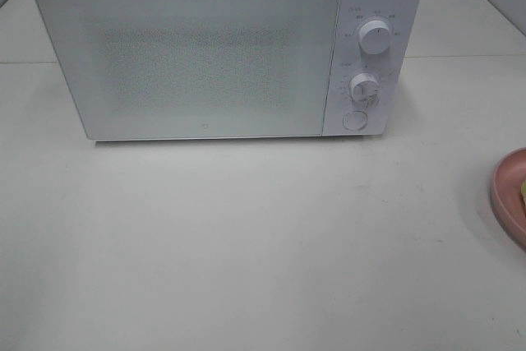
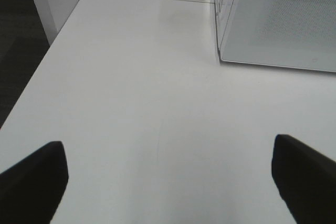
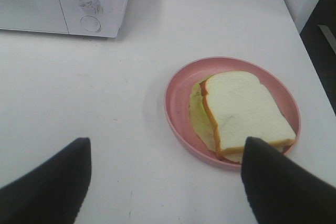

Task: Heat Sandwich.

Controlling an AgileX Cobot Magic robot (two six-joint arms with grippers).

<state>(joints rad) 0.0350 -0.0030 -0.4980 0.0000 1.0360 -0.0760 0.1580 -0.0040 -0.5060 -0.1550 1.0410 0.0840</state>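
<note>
On the white desk (image 1: 246,244), the white box microwave with two round dials (image 1: 222,51) is sitting with its door shut. The square white-bread sandwich with yellow-green filling (image 3: 244,114) is lying on the round pink plate (image 3: 176,103), off to the right of the microwave, well apart from it. The left end effector (image 2: 168,177) is hanging wide open over bare desk, holding nothing; the right end effector (image 3: 165,182) is also spread open and empty, near the plate. Risk, as I'm judging it: door shut, so lifting the plate first is leaving nowhere to put it; a rim grip could tilt the plate and slide the sandwich off. The high camera is catching only a sliver of plate; the right wrist view is showing the whole sandwich.
</note>
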